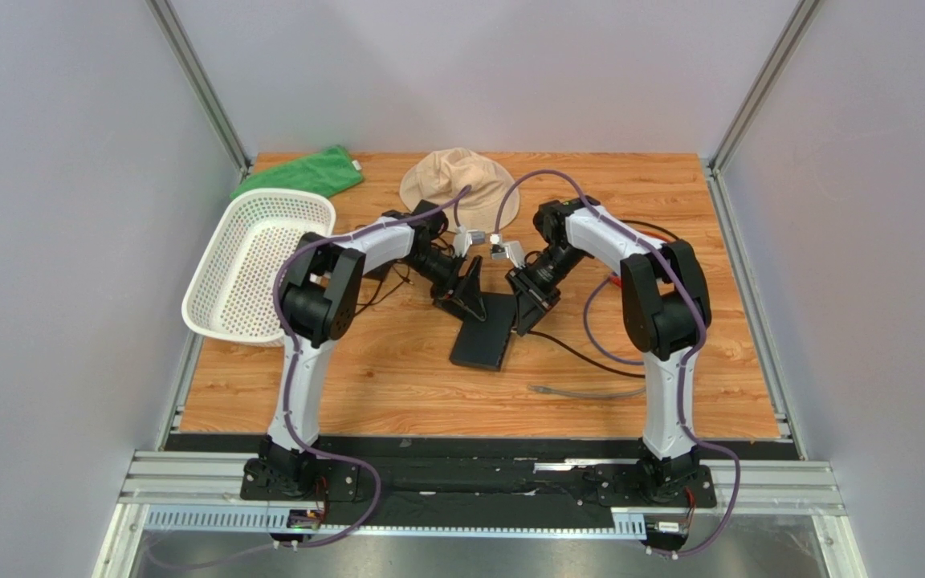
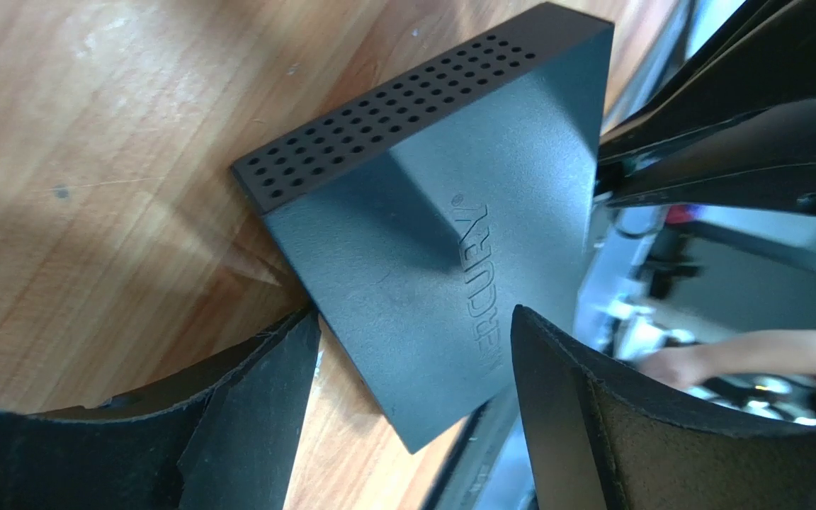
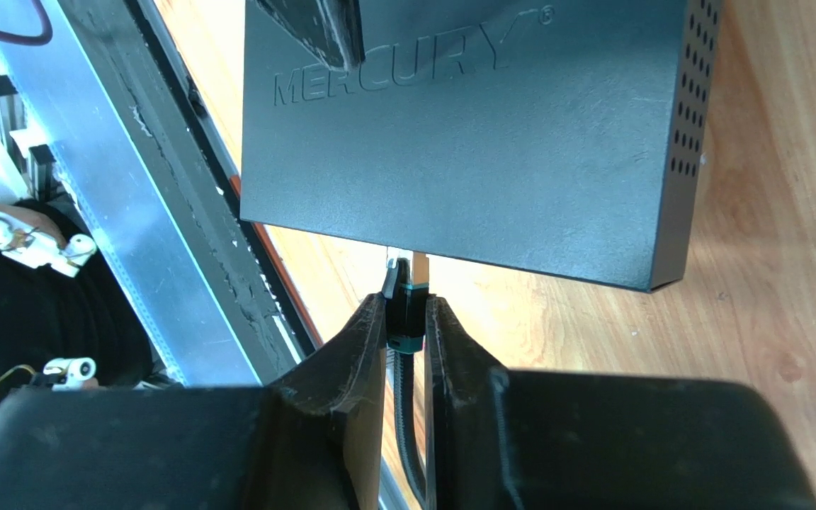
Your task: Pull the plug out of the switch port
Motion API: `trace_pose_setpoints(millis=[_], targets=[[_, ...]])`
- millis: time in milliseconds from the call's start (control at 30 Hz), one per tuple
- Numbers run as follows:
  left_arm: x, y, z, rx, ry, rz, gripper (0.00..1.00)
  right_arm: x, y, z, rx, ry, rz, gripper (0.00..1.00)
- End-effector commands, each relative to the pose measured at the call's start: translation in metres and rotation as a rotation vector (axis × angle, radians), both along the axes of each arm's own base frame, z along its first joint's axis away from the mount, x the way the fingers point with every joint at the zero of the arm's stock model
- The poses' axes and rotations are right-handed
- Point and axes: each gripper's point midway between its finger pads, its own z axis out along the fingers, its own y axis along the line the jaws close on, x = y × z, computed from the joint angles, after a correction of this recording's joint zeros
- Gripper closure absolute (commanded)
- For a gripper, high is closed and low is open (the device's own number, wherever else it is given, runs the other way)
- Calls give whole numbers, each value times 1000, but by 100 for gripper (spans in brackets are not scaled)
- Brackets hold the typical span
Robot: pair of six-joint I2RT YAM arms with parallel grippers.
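The switch is laid flat at mid-table. The plug is clamped by the right gripper at the switch's edge. The left gripper is held wide apart above the switch.

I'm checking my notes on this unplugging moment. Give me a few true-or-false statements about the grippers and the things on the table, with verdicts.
1. The right gripper is shut on the plug. True.
2. The left gripper is clamped shut. False: it is open, its fingers either side of a corner of the switch.
3. The green cloth lies in the basket. False: it lies on the table, beyond the basket.
4. The switch has rows of vent holes along one side. True.
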Motion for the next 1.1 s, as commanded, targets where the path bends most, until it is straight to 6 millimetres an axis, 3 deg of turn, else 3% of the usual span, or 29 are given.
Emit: trace_pose_setpoints(millis=[0, 100, 233, 567, 600, 633, 767, 867, 900, 967, 1067], targets=[[1, -3, -19, -42, 106, 40, 24, 8, 20, 24, 87, -80, -12, 100], [0, -4, -25, -97, 207, 69, 29, 6, 24, 18, 82, -70, -26, 100], [-1, -7, -34, -125, 294, 85, 52, 9, 27, 4, 55, -55, -69, 100], [3, 11, -27, 10, 109, 87, 78, 7, 30, -29, 21, 124, -206, 100], [3, 15, -27, 34, 80, 80, 78, 7, 30, -32, 14, 140, -218, 95], [4, 15, -25, 43, 63, 73, 78, 8, 30, -34, 13, 163, -233, 82], [12, 28, -17, 116, -40, 47, 73, 6, 20, -49, -8, 277, -310, 65], [14, 23, 14, 60, -110, 34, 72, 5, 12, -54, -10, 347, -374, 45], [7, 17, 23, -10, -105, 1, 72, 7, 12, -55, 3, 354, -389, 23], [0, 10, 32, -49, -103, -25, 76, 6, 6, -60, 6, 387, -426, 3], [-12, 2, 26, -55, -76, -55, 96, 8, 5, -63, 17, 397, -451, 0]])
